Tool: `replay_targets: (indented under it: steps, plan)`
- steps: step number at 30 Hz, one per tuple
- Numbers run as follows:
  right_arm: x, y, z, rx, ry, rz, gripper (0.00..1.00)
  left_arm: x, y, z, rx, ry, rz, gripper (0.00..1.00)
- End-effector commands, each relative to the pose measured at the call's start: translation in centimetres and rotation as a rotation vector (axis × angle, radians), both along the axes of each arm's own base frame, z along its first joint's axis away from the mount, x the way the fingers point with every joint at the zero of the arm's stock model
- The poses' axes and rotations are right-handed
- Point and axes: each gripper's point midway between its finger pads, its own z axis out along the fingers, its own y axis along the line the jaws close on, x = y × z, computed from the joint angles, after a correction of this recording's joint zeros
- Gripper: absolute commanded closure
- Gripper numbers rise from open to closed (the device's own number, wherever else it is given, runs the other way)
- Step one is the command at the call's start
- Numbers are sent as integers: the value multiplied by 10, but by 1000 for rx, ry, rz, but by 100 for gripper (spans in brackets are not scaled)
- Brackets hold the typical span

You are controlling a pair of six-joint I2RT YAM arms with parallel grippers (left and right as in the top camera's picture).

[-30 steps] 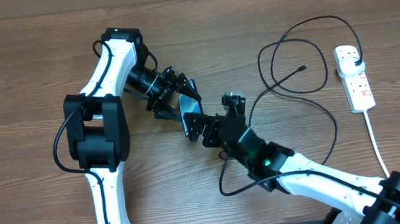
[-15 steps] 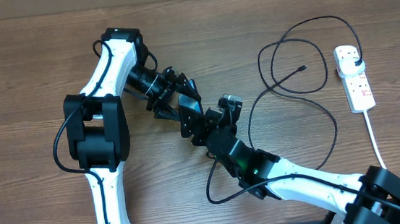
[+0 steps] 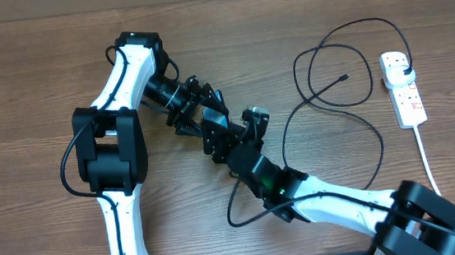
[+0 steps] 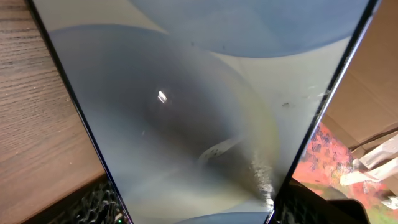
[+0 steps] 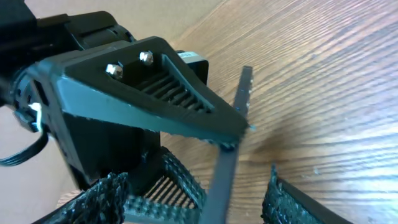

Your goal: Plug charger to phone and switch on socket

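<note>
Control of the slim rectangular smartphone with the pale blue glass screen point(image 4: 186, 118) is sitting with your left gripper point(image 3: 200, 113), which is clenching on it near the middle of the brown wooden table point(image 3: 32, 70). In your left wrist view the screen is filling the frame and facing the camera. Its long axis is running from 6 o'clock at the fingers up to 12 o'clock, with the far end pointing away from the wrist.

In your right wrist view you are seeing the phone edge-on as a thin dark slab, leaning from 7 o'clock to 1 o'clock. Overhead, your right gripper point(image 3: 227, 141) is sitting just at 4 o'clock of the left one, its jaws standing spread. Its black ribbed fingers point(image 5: 102, 198) are flanking the phone's edge with gaps showing on both sides.

The long thin black charger cable point(image 3: 295, 70) is lying in loose loops well apart at 3 o'clock of both grippers, its small connector tip point(image 3: 345, 77) resting free inside a loop. Its white plug head point(image 3: 404, 64) is sitting in the white elongated power strip with red switches point(image 3: 401, 83). The strip's long axis is running from 12 to 6 o'clock, and its thick white cord point(image 3: 425, 156) is trailing toward 6 o'clock.
</note>
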Motion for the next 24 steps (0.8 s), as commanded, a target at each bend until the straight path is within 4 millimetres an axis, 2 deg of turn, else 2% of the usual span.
replay_targets:
  steps: [1,4,10,13,17,24]
  plan:
    - [8,9,-2,-11,-5,-3,28,4,-9,9,-53,-32,-3,33]
    - [9,10,-4,-17,0,-2,33,4,-9,9,-53,-33,-3,34]
    - [7,13,-6,-17,11,15,54,4,-9,9,-53,-33,-3,34]
    - [5,15,-7,-14,16,29,60,4,-9,9,-53,-33,-3,33]
    - [4,17,-8,-12,24,45,73,4,-9,9,-55,-38,-6,33]
    - [2,15,-14,-34,42,45,83,5,-8,8,-52,-42,-9,31]
